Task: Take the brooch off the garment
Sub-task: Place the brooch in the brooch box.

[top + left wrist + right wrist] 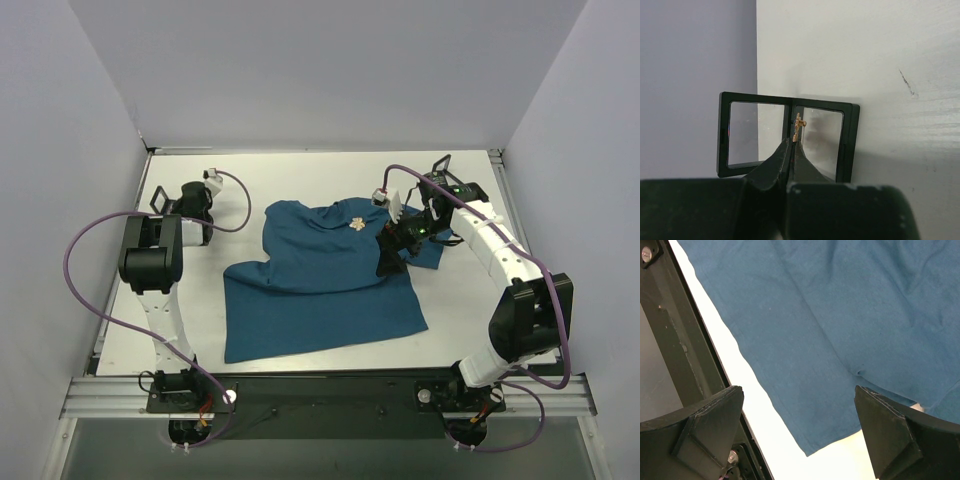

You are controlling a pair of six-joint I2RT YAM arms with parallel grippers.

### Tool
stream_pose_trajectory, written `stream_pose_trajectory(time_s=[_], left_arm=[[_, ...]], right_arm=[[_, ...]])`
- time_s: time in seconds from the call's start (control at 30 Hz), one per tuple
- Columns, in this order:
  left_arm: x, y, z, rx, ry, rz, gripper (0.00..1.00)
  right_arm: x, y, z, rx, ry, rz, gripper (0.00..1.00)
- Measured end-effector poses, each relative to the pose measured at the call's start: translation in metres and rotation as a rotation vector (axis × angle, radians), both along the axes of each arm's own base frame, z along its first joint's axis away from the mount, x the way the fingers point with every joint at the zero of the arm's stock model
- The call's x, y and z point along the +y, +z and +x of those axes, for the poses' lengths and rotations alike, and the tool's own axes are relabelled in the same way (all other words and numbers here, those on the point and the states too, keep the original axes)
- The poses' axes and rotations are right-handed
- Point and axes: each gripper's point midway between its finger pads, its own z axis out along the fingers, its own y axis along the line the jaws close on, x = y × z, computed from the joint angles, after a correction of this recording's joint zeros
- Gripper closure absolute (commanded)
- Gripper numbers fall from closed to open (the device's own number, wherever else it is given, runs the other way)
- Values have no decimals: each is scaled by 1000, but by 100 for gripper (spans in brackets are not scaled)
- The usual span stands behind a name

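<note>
At about ten o'clock on the surface [450, 300], well apart from the garment [320, 280], my left pincer [792, 142] was closed tight. The brooch [797, 125], a tiny gold-orange piece, sat right at its tips, and as far as I could judge it was nipped between them. Below it lay the black frames [724, 135], two panes side by side, and the brooch hung over the bar between them. So the ornament looked to be off the cloth already, and I judged the step in hand was to lay it down there. To do that well I needed to shift a little sideways, so the piece came over a pane and not the bar. Then I had to come down until it nearly touched and part the jaws slowly, since so small a thing could cling to one finger or skip away. A small pale mark [357, 223] near the garment's one o'clock I took for another brooch lying on it, though it was too small to be sure.

My left arm [150, 260] was folded, elbow high, forearm reaching toward twelve o'clock. My right arm [500, 250] ran up the right side and bent in toward nine o'clock. My right pincer [797, 390] gaped wide and empty above the garment's three o'clock edge.
</note>
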Motion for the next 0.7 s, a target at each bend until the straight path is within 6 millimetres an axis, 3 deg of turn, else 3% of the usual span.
stream_pose_trajectory(time_s=[0.3, 0.7], left_arm=[[0, -5, -1, 9, 2, -4, 100], [-1, -7, -1, 13, 3, -12, 85]], right_arm=[[0, 0, 0, 0, 0, 0, 0], [0, 0, 0, 0, 0, 0, 0]])
